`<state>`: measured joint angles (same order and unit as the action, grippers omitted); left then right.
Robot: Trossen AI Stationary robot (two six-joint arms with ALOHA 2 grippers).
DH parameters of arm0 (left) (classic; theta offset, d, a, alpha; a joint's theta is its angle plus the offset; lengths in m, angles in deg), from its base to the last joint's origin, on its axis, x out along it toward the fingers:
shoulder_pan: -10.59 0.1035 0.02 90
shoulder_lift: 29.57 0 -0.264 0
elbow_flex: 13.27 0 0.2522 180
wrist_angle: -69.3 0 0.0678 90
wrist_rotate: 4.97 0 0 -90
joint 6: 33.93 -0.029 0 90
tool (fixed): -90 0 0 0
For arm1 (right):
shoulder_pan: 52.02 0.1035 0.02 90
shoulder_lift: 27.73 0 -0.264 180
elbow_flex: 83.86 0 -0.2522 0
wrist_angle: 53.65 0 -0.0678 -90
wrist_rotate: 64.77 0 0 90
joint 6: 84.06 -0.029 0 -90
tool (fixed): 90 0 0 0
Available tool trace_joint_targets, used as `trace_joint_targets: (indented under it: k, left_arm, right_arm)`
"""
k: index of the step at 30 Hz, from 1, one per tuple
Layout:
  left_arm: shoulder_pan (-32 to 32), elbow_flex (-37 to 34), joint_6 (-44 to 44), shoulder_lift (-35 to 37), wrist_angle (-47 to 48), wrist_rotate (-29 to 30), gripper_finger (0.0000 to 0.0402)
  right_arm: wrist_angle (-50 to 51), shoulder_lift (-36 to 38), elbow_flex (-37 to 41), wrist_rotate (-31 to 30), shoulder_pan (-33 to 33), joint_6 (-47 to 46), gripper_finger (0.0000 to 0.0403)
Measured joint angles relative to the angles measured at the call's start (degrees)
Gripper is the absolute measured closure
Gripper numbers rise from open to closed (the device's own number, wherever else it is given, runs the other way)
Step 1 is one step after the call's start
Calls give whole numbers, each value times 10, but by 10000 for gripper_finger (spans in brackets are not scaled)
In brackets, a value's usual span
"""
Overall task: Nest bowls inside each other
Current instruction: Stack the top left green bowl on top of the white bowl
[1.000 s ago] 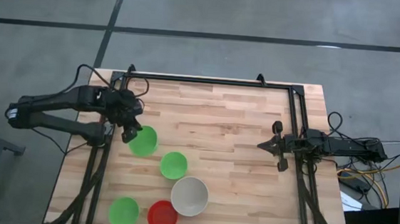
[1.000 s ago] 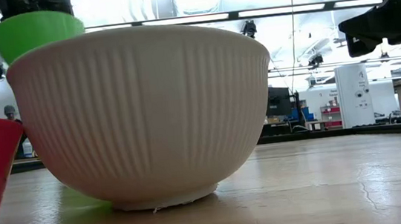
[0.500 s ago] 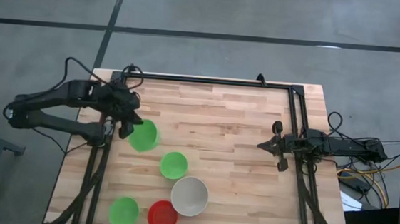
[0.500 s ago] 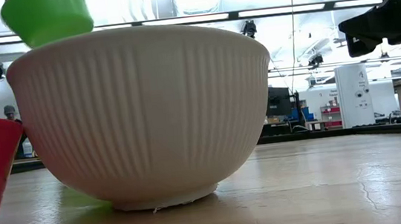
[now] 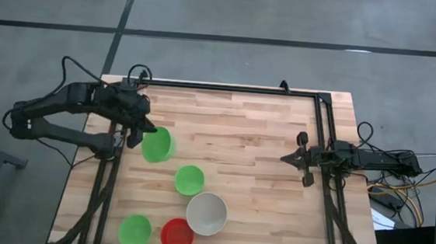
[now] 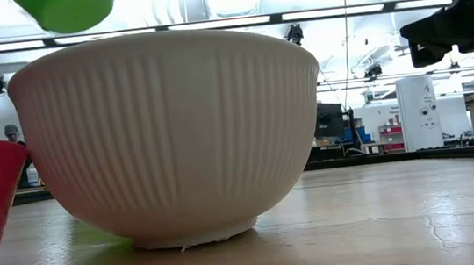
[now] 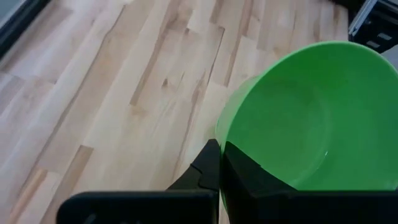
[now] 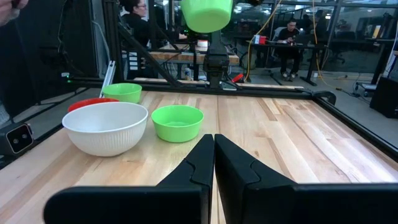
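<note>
My left gripper (image 5: 139, 134) is shut on a green bowl (image 5: 157, 144), held in the air over the table's far left; the same bowl shows high up in the low view (image 6: 69, 7) and in the right wrist view (image 8: 207, 14). On the table stand a second green bowl (image 5: 189, 180), a white ribbed bowl (image 5: 207, 213), a red bowl (image 5: 177, 235) and a third green bowl (image 5: 134, 231), each on its base. My right gripper (image 8: 213, 144) waits shut and level at the table's right side. My left gripper pinches the green bowl's rim (image 7: 219, 138) on the side toward the table's left edge, one finger inside the bowl (image 7: 249, 177) and one outside (image 7: 202, 174). The fingers slant down from the left. The bowl hangs lifted clear of the table and tilted.
A black metal frame (image 5: 228, 86) runs along the table's far edge and down both sides. Bare wood lies across the middle and far right of the table (image 5: 255, 140). People sit at desks in the room beyond (image 8: 292, 34).
My left gripper has risen, staying shut on the green bowl. The bowl has gone up with it, farther above the table, and has tipped more. The other bowls and my right arm have kept still.
</note>
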<state>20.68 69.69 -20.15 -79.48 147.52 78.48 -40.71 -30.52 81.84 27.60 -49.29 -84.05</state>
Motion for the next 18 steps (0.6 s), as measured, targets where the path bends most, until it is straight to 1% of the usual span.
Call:
trace_joint_targets:
  k: [10, 18]
  left_arm:
    - [-23, 47, -9, -66, 0, 0, 399]
    - [-56, 55, -2, -116, -32, 2, 399]
  right_arm:
    - [0, 0, 0, 0, 0, 0, 394]
    - [0, 0, 0, 0, 0, 0, 394]
